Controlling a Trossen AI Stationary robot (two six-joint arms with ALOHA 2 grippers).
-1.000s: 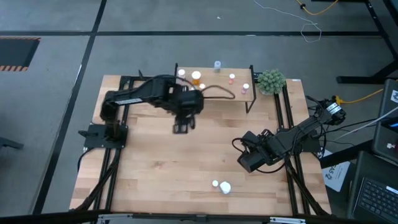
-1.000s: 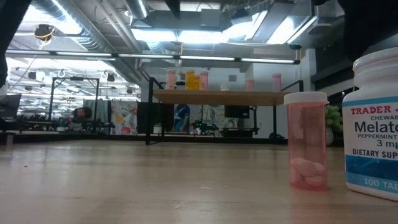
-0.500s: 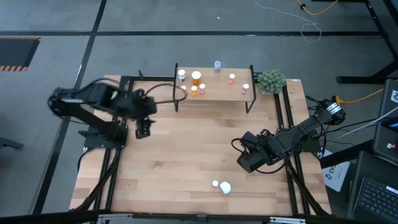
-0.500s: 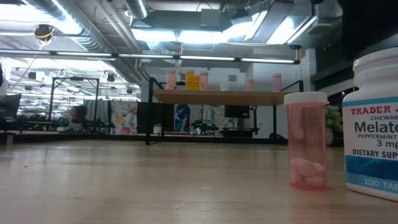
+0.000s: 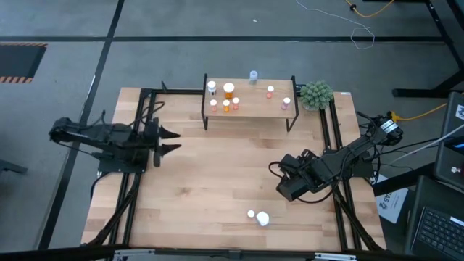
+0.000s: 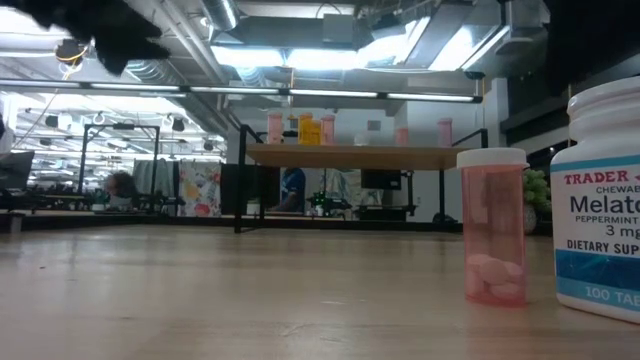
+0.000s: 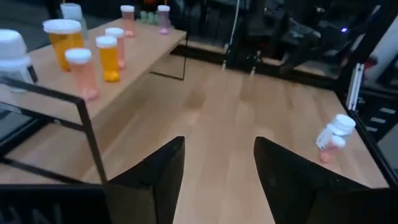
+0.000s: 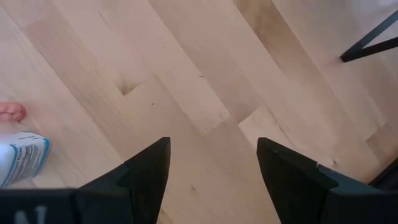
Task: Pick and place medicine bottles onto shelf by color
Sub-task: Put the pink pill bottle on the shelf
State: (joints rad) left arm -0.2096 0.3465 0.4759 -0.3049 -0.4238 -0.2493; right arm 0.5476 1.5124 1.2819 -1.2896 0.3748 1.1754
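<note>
1. Grey floor runs all round a light-wood desk (image 5: 217, 188) on a black frame, and a small green plant (image 5: 316, 93) sits at its far right corner.
2. At the far edge of the desk stands the shelf (image 5: 250, 105), a low wooden board on thin black legs.
3. On the shelf, an orange bottle with a wide white cap (image 5: 229, 89) and a white bottle (image 5: 212, 86) stand at the left end, with three smaller orange and pink bottles (image 5: 226, 106) just in front of them.
4. A bluish-grey bottle (image 5: 253, 75) stands at the far edge of the shelf, and two pink bottles (image 5: 286, 103) are towards its right end.
5. Near the front edge of the desk, a pink bottle (image 6: 492, 225) stands upright just beside a larger white melatonin bottle (image 6: 600, 200).
6. The left claw (image 5: 165, 142) is at the left side of the desk, well apart from the shelf, with its fingers spread and nothing between them.
7. The right claw (image 8: 211, 165) hovers low over bare wood on the right side of the desk, wide apart and empty.
</note>
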